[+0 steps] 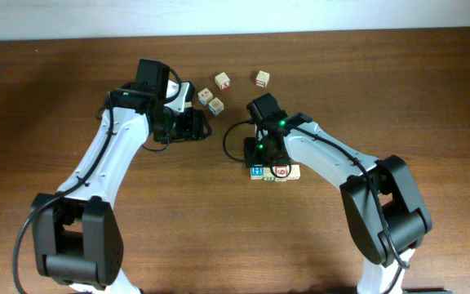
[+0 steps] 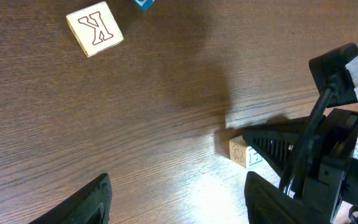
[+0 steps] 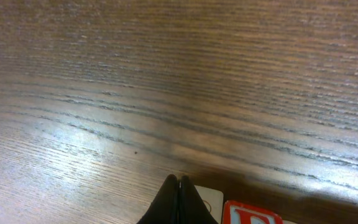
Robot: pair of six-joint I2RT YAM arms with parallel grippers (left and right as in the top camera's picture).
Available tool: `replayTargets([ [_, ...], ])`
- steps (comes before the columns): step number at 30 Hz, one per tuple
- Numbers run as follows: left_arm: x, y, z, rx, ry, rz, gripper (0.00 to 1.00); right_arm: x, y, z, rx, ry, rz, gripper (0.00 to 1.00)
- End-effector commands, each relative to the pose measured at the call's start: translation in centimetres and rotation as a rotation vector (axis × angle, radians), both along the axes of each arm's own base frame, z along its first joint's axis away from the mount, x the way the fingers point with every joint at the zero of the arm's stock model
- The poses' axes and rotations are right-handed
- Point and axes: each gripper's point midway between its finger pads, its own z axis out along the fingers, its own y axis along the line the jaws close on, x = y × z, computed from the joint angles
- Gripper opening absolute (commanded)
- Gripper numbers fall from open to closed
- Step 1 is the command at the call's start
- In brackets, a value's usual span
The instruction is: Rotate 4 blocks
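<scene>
Wooden blocks (image 1: 281, 171) lie in a side-to-side row just under the right gripper (image 1: 266, 160), which is nearer than the left gripper (image 1: 202, 124). Left wrist: jaws apart and empty, the end block (image 2: 241, 151) ahead to the right. Right wrist: fingertips (image 3: 171, 202) pressed together, right at the pale block (image 3: 209, 199).

The blocks (image 1: 274, 172) sit upright in a short touching row just below the centre of the overhead frame. The blue-faced cube (image 1: 257, 172) is at the left end, the red-marked cube (image 1: 281, 171) is right of the middle, and the plain pale cube (image 1: 294, 171) is at the right end. One between blue and red is too unclear to read.
</scene>
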Motion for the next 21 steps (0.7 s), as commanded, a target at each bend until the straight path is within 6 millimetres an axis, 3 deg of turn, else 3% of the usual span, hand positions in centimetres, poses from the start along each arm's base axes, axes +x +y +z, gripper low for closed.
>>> replayTargets([
  [1, 0.2, 0.0, -0.1, 0.006, -0.004, 0.003, 0.67, -0.1, 0.4, 0.3, 0.001, -0.001, 0.001, 0.04],
  [6, 0.2, -0.1, -0.1, 0.006, -0.008, -0.001, 0.67, 0.0, 0.4, 0.3, 0.002, -0.003, 0.001, 0.04],
  [8, 0.5, 0.4, -0.3, 0.037, -0.017, 0.01, 0.7, 1.0, 0.5, 0.9, 0.011, -0.045, -0.007, 0.05],
  [10, 0.7, 1.0, -0.4, 0.074, -0.028, 0.024, 0.72, 3.1, 0.0, 3.9, 0.043, -0.121, -0.016, 0.09],
  [11, 0.7, 1.1, -0.3, 0.076, -0.027, 0.021, 0.61, 3.8, -0.8, 6.3, 0.053, -0.163, -0.016, 0.09],
  [12, 0.1, 0.9, 0.0, 0.073, -0.015, 0.013, 0.61, 3.9, -2.1, 8.5, 0.051, -0.187, -0.016, 0.09],
  [14, -1.8, -0.2, 0.0, 0.091, 0.018, -0.057, 0.62, 2.9, -5.6, 11.7, 0.046, -0.182, -0.023, 0.09],
  [15, -2.7, -1.1, -0.5, 0.097, 0.042, -0.087, 0.59, 1.7, -7.7, 12.2, 0.045, -0.141, -0.02, 0.09],
  [17, -4.0, -4.2, -2.4, 0.097, 0.05, -0.156, 0.41, -0.8, -11.5, 10.8, 0.063, -0.006, -0.02, 0.08],
  [20, -5.2, -5.6, -4.7, 0.091, 0.107, -0.118, 0.0, -2.3, -13.5, 7.9, 0.095, 0.076, -0.086, 0.04],
  [21, -5.5, -5.5, -5.5, 0.089, 0.145, -0.071, 0.0, -2.9, -14.1, 6.6, 0.111, 0.101, -0.11, 0.04],
])
